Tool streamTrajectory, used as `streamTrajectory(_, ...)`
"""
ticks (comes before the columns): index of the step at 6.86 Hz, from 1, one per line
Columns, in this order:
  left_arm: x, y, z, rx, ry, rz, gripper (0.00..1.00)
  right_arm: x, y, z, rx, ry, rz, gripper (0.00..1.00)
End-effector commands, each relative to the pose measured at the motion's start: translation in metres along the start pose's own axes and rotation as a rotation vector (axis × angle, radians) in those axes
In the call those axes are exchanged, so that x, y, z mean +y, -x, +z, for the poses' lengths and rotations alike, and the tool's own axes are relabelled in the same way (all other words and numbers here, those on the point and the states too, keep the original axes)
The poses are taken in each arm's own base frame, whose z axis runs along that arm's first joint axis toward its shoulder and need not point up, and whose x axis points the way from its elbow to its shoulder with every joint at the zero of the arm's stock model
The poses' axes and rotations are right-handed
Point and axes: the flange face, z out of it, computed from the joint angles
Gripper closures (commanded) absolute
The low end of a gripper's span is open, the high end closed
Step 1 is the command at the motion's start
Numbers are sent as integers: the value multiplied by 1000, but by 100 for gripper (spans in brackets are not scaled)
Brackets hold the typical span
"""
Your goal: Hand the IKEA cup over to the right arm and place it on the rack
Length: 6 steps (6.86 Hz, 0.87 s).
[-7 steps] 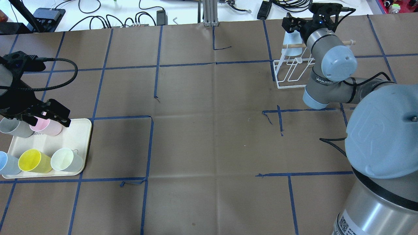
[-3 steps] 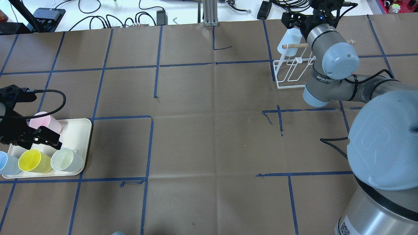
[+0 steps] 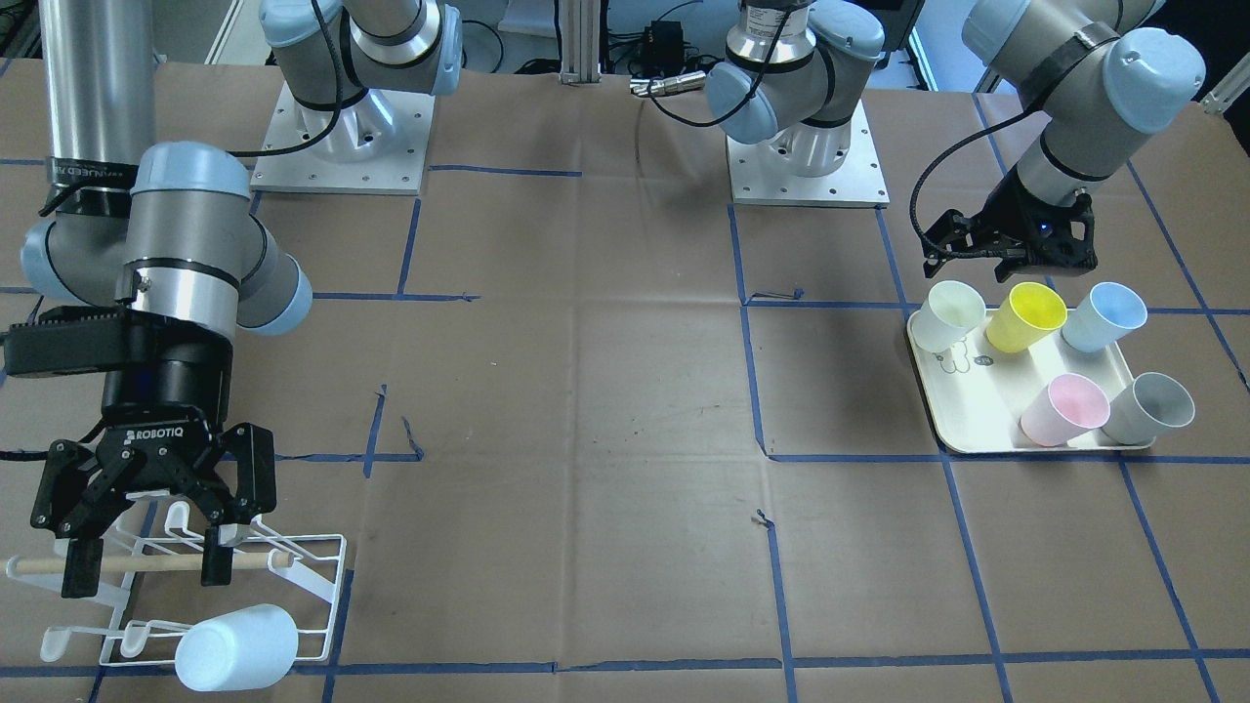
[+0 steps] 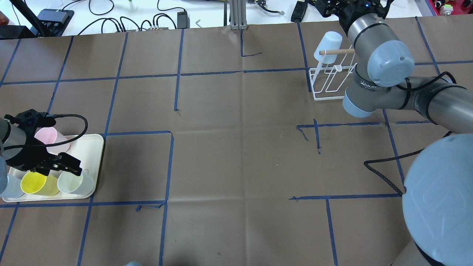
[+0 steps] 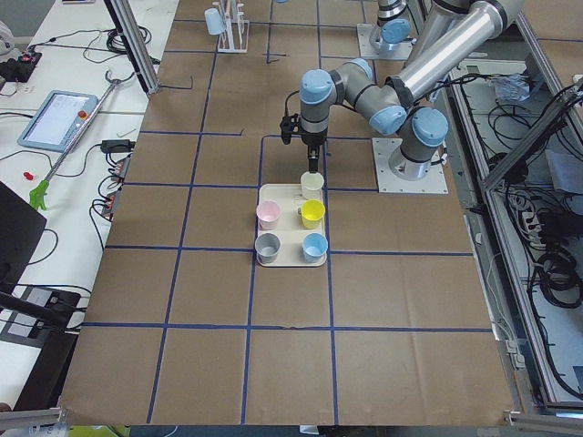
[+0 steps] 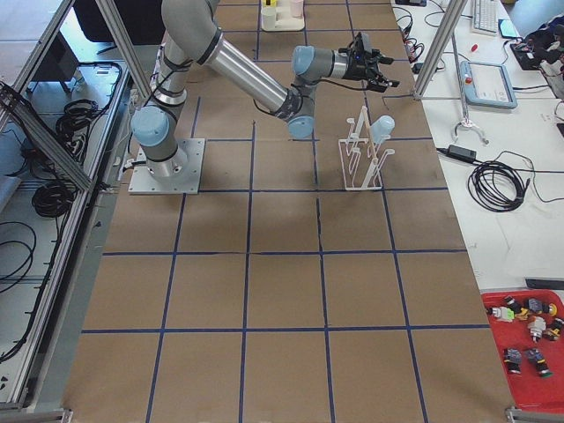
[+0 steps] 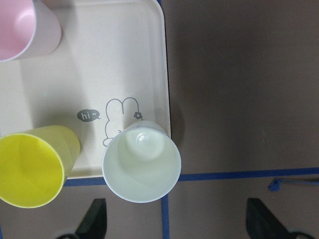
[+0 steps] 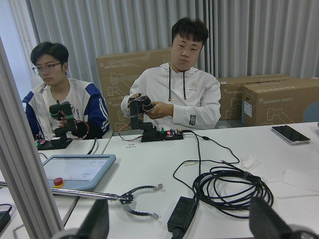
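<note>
Right gripper (image 3: 146, 574): jaws spread wide, nothing held. It sits lower left in the front view, above the rack (image 3: 322, 586) and its dowel (image 4: 334, 52). Since 0.4 s ago it has drawn back toward the top edge of the overhead view, clear of the cup (image 3: 237, 647). The cup stays on a prong at the rack's end, lying on its side.

Left gripper (image 7: 177, 226): also wide open, empty. It has shifted slightly rightward in the overhead view and is now over the pale green cup (image 7: 141, 162).

Tray (image 3: 977, 430) holds five cups. One row: pale green cup, yellow cup (image 3: 1025, 314), blue cup (image 3: 1104, 314). Other row: pink cup (image 3: 1064, 408), grey cup (image 3: 1152, 408).
</note>
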Motion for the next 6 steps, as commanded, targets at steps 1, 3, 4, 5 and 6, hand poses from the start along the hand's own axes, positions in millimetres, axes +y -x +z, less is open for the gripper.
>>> streamTrajectory(1,2,-5,43,7,-29,-2,3,-8,32,-48,-49,4,217,0)
streamTrajectory(3,4,-7,56,7,-31,-3,3,-23,62,-89,-108,-8,458,0)
streamTrajectory(4,4,-7,58,9,-27,-3,3,-25,79,-103,-143,-4,544,0)
streamTrajectory(5,3,-6,63,15,-16,-3,3,-16,93,-109,-167,23,663,0)
streamTrajectory(6,-1,-2,65,-5,-24,1,5,-12,104,-115,-196,34,806,0)
